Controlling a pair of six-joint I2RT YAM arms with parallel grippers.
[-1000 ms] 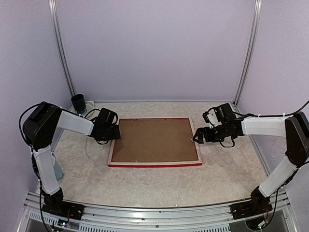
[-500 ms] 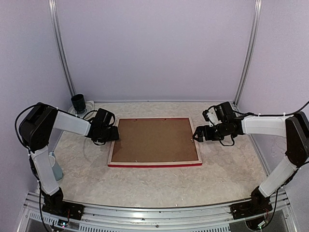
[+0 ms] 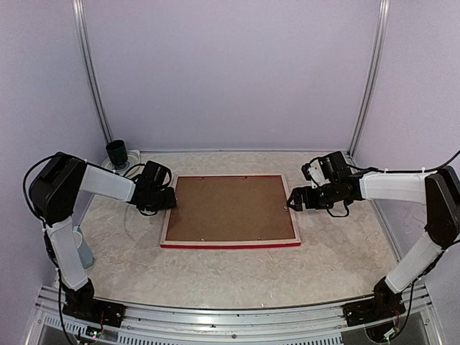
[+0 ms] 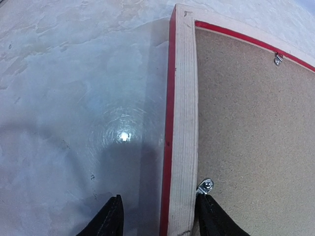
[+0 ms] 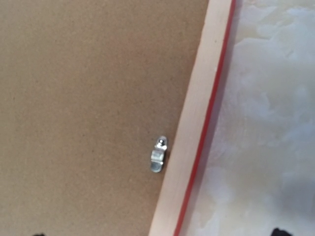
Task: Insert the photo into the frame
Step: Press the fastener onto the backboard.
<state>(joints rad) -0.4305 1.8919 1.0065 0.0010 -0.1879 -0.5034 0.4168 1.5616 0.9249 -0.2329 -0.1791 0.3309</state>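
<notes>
Top view: the large thin picture frame with a red front and pale wood back [image 3: 294, 219] lies face down on the marbled tabletop [image 3: 215, 277], directly between the two sets of jaws. A plain brown backing board [image 3: 226, 208] fills it. The left gripper [image 3: 171, 199] is at one short rail and the right gripper [image 3: 291, 202] at the other. The photo is out of sight, and we cannot tell whether it is under the board.

Left wrist view: the jaws stand apart, straddling the pale rail without clamping it. A small silver turn clip [image 4: 204, 186] sits just ahead of the board-side finger.

Right wrist view: the jaws are spread wide and hold nothing. A second silver clip [image 5: 158, 155] lies ahead, between them, beside the rail.

We judge the clips are the job. We should nudge each with one fingertip, low and sideways, so the frame doesn't slide.
</notes>
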